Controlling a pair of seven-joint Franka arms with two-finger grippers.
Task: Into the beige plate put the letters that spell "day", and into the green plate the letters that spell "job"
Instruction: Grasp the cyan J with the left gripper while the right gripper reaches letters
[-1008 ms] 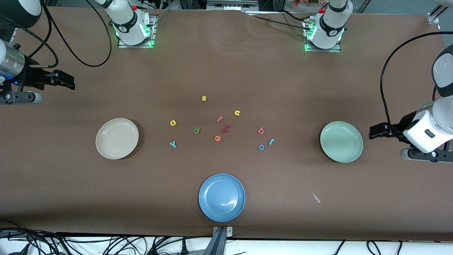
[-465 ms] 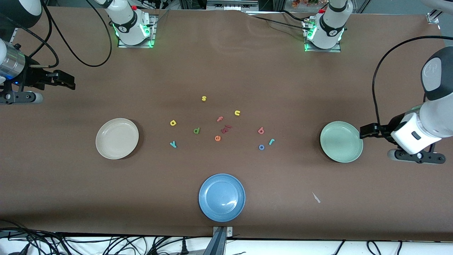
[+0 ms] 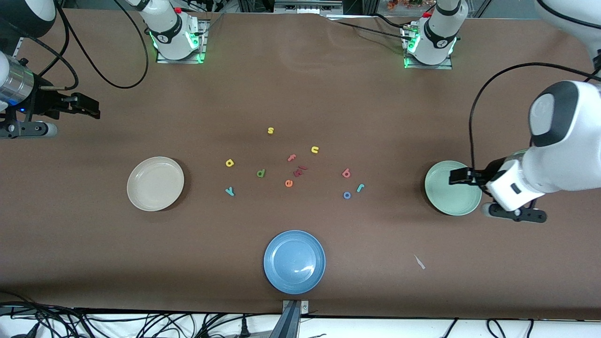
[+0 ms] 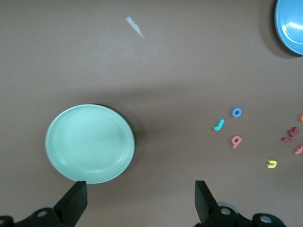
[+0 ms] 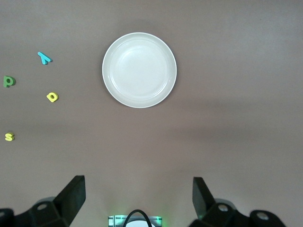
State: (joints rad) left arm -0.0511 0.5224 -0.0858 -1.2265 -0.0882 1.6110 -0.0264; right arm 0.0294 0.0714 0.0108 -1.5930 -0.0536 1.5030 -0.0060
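Observation:
The beige plate (image 3: 155,183) (image 5: 139,70) lies toward the right arm's end, the green plate (image 3: 446,199) (image 4: 90,143) toward the left arm's end. Between them lie the yellow a (image 3: 229,163), green d (image 3: 261,173) and teal y (image 3: 229,191), then the salmon b (image 3: 346,173), teal j (image 3: 360,188) and blue o (image 3: 347,195). My left gripper (image 3: 453,177) (image 4: 140,189) hangs open and empty over the green plate's rim. My right gripper (image 3: 93,107) (image 5: 138,187) waits open and empty above the table's end, away from the beige plate.
A blue plate (image 3: 294,261) sits near the front edge. Other loose letters lie mid-table: yellow s (image 3: 270,130), yellow u (image 3: 314,149), pink f (image 3: 291,157), orange e (image 3: 288,183) and dark red pieces (image 3: 299,171). A white scrap (image 3: 419,262) lies nearer the camera.
My left arm has swung in from beside the green plate toward the table's middle, bringing its gripper over the plate's rim. The right arm and the letters have not moved.

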